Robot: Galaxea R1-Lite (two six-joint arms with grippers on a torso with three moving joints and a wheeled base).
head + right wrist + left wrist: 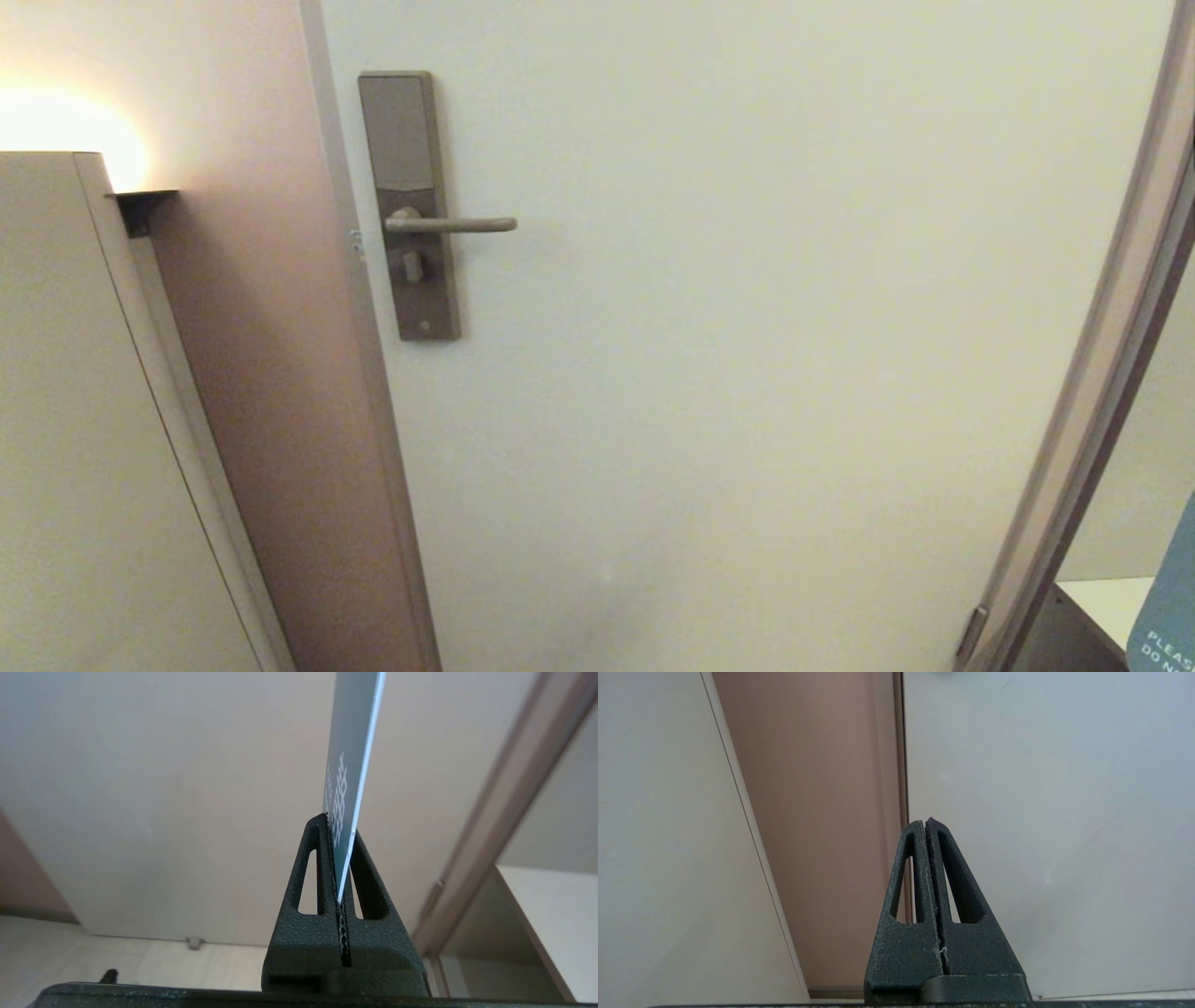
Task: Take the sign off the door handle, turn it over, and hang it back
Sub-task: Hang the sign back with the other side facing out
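The door handle (462, 224), a slim metal lever on a tall bronze-grey lock plate (408, 205), sticks out level at the door's upper left with nothing hanging on it. The sign (349, 756) stands edge-on in my right gripper (340, 833), which is shut on its lower end; its blue face with white lettering shows. A blue corner of the sign (1172, 607) peeks in at the head view's lower right, far from the handle. My left gripper (926, 823) is shut on nothing, pointing at the door's edge low down.
The white door (747, 373) fills the middle. A pinkish wall strip (280, 373) and a white cabinet (75, 420) with a lit lamp above stand at the left. The door frame (1092, 401) slants down the right side.
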